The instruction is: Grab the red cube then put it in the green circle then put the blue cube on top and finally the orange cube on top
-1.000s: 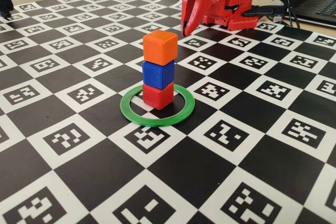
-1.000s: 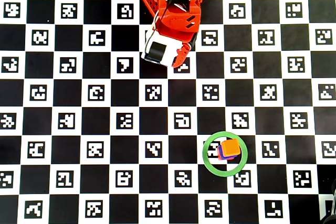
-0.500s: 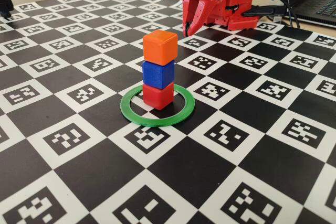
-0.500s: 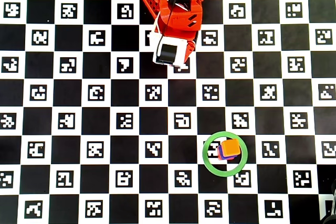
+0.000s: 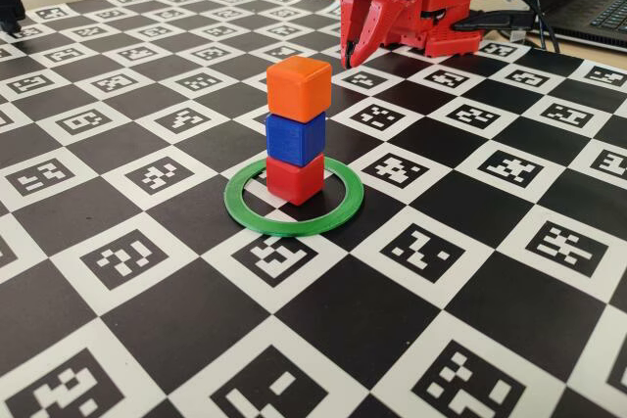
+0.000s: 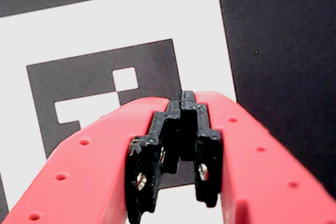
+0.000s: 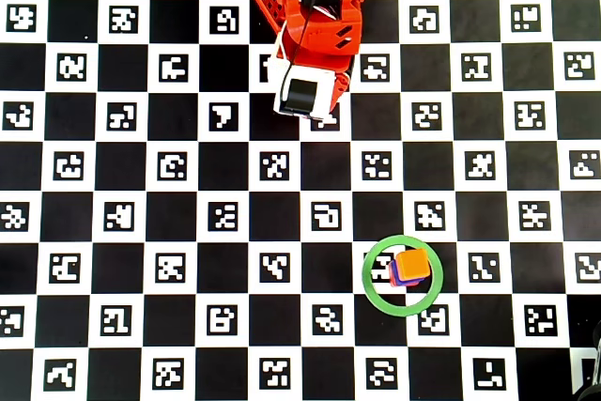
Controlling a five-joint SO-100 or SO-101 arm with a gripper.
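Cube stack [image 5: 296, 124] in green circle [image 5: 294, 214] sole obstacle; board [image 5: 470, 242] around it open

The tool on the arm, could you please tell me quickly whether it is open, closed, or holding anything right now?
Tool: closed, holding nothing, over the marker board, away from the cube stack.

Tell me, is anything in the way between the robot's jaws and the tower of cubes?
No, nothing visible. The gripper is folded back by the robot's base, jaws shut and empty. Only bare checkered board lies between it and the stack: orange cube on blue cube on red cube, inside the green ring.
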